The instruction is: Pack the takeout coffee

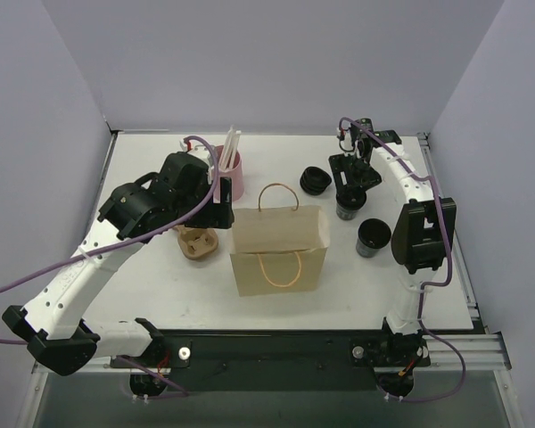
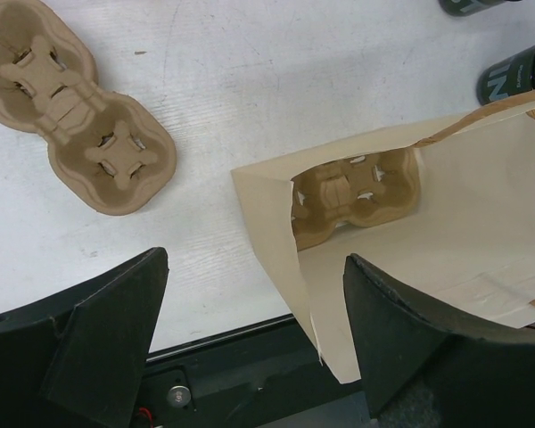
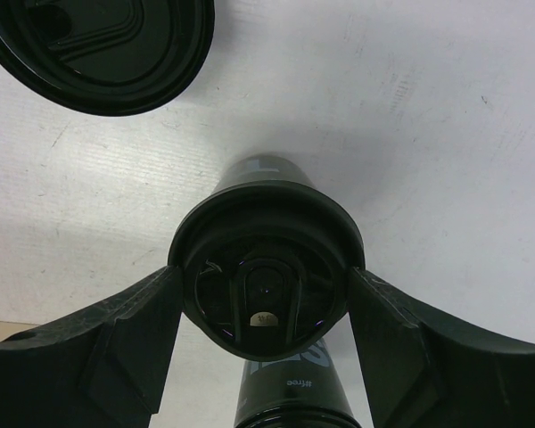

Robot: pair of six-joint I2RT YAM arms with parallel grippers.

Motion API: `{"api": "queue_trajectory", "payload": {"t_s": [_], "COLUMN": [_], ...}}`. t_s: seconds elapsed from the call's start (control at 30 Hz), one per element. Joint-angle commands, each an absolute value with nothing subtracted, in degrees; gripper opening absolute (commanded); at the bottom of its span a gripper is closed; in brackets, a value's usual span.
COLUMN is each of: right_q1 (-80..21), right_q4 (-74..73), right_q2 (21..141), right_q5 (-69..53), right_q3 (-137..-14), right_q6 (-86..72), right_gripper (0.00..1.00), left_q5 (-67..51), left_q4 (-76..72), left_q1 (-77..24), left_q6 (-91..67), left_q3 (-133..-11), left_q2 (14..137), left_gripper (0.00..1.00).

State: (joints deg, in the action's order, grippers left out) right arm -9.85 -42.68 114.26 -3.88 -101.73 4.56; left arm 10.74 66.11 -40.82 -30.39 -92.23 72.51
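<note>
Centrally, the paper bag (image 1: 279, 245) stood upright on the table (image 1: 143, 294), its mouth open upward. The left gripper (image 2: 256, 267) hovered at that mouth with its jaws spread wide and holding nothing. In the left wrist view the two dark fingers (image 2: 116, 330) stood well apart, and the bag's cut edge passed between them without visible contact. One cup carrier (image 2: 352, 196) of moulded pulp sat inside the bag, at the bottom. A second carrier (image 2: 71, 98) rested on the table beside the bag, outside it.

The right gripper (image 3: 266, 285) was part open at a black lid (image 3: 266, 259), with its fingers near the rim on opposite sides. The overhead view placed this gripper directly over a black cup (image 1: 348, 208) right of the bag. Dark cup walls showed above and below the lid in the wrist view, but whether the lid was seated on that cup could not be told.

A second black cup (image 1: 373, 236) stood uncovered nearer the arm bases, apart from the first. Spare lids (image 1: 316, 181) were stacked just left of the right gripper. A pink holder (image 1: 234, 174) with straws stood behind the left gripper, near the bag's far left corner.
</note>
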Motion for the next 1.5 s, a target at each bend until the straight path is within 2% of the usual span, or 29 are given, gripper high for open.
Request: {"api": "queue_trajectory", "payload": {"t_s": [0.0,0.37,0.9,1.1,1.33,1.47], "right_q1": [-10.3,-10.3,-10.6,-10.9,-11.0,-11.0], "right_q4": [-45.3,-46.6,-47.4,-48.1,-48.4,-48.6], "right_q2": [113.8,112.5,113.4,114.2,113.3,112.8], "right_q5": [-1.8,-3.3,-2.5,-0.9,2.2,2.5], "right_q3": [-101.2,-104.1,-103.0,-102.4,-102.0,-101.9], "right_q6": [3.7,3.9,3.9,3.4,2.4,1.7], "right_gripper": [0.73,0.80,0.79,0.73,0.60,0.57], "left_q5": [9.6,9.1,7.6,6.9,6.2,6.2], "left_q4": [63.9,63.6,63.4,63.3,63.5,62.7], "left_q1": [-40.3,-40.3,-39.8,-39.8,-39.8,-39.8], "left_q6": [-30.5,-30.1,-29.9,-29.6,-29.9,-30.2], "left_q3": [-92.0,-91.1,-90.6,-90.9,-92.7,-91.7], "left_q2": [71.5,70.8,70.4,70.4,73.3,73.7], "left_gripper": [0.89,0.88,0.88,0.85,0.78,0.76]}}
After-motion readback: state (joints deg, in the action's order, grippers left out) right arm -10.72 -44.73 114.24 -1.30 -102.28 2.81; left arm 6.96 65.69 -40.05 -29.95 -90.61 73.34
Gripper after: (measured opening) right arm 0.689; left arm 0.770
